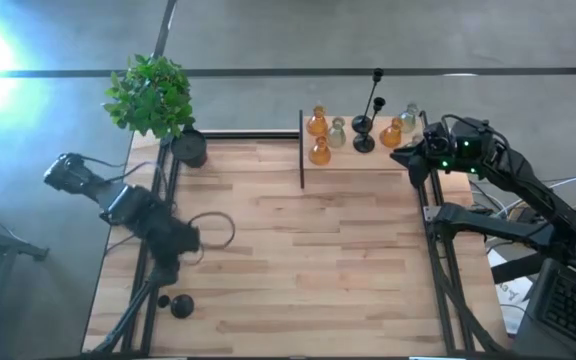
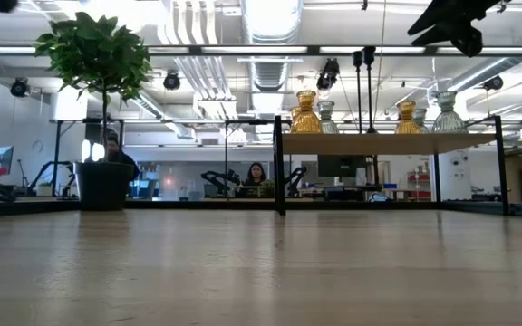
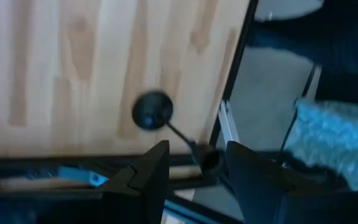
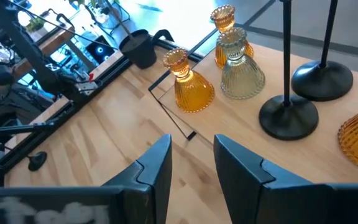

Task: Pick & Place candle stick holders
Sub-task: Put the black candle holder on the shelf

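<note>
amber and pale glass holders (image 1: 317,123) stand on the raised shelf (image 1: 358,160), where the empty right gripper (image 1: 415,160) hovers, fingers parted. far from the shelf, the left gripper (image 3: 194,168) hangs open over an upright black holder (image 3: 153,111). pickup looks next, needing a descent around its stem.

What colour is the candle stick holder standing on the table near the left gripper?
Black: the standing candle stick holder shows best in the left wrist view.

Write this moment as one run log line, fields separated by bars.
left gripper: open above standing black holder | right gripper: empty near shelf | amber holders: on shelf
</note>
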Tool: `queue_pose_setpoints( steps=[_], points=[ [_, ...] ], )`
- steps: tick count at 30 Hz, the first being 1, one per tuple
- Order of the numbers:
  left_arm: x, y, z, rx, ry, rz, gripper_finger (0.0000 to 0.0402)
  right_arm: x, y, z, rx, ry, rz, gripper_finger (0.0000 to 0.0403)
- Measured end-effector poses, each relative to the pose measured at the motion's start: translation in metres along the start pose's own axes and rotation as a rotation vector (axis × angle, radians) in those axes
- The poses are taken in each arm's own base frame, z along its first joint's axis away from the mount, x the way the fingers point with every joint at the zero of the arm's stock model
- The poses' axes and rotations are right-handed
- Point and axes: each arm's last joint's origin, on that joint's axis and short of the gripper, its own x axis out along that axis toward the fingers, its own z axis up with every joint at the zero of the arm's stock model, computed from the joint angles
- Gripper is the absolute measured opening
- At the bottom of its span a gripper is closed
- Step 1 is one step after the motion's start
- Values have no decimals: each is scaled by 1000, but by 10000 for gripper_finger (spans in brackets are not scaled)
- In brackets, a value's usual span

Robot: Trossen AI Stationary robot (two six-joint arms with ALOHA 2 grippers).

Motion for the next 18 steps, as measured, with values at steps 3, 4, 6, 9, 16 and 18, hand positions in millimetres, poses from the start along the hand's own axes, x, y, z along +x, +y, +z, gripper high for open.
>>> queue_pose_setpoints(
  steps=[3,4,6,9,16,18],
  points=[
    [7,-10,-10,4,50,2,163,1,0,0,-3,4,-2,110],
    [9,-13,-13,3,61,2,163,2,0,0,-3,6,-2,108],
    [12,-18,-17,8,75,-3,162,2,0,0,-7,7,-3,106],
    [16,-25,-20,23,65,-3,162,2,0,1,-10,5,-3,104],
    [31,-34,-23,84,68,63,163,2,0,1,-10,5,-2,109],
    [36,-37,-24,94,84,78,162,2,0,1,-10,4,-2,107]
  ],
)
